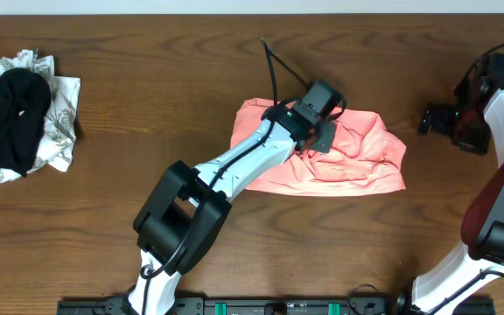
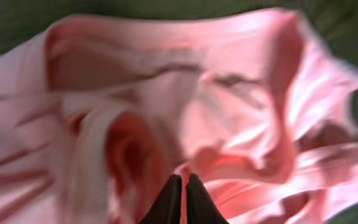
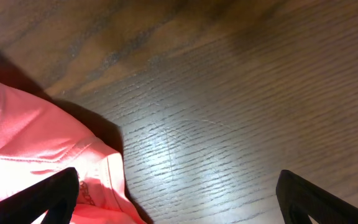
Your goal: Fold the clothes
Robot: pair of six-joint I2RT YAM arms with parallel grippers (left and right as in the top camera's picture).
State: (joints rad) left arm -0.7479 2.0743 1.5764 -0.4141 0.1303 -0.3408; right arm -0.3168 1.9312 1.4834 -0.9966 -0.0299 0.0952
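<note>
A dark wooden counter [image 1: 147, 87] fills the overhead view. The shirt [image 1: 357, 162] lies crumpled a little right of the middle, salmon-pink and bunched into folds; no print shows on it. The left arm reaches in from the near edge, and the left hand [image 2: 184, 186] is raised above the shirt's upper left part. Its fingers are clenched tight together with a sliver of pink cloth pinched between the tips. The right hand [image 1: 434, 120] is off to the right of the shirt, apart from it, fingers spread wide and grasping nothing. Its wrist view shows a hemmed edge of the shirt at lower left. At the far left of the counter, a black garment [image 1: 11, 114] rests on a white patterned cloth [image 1: 59, 122].
</note>
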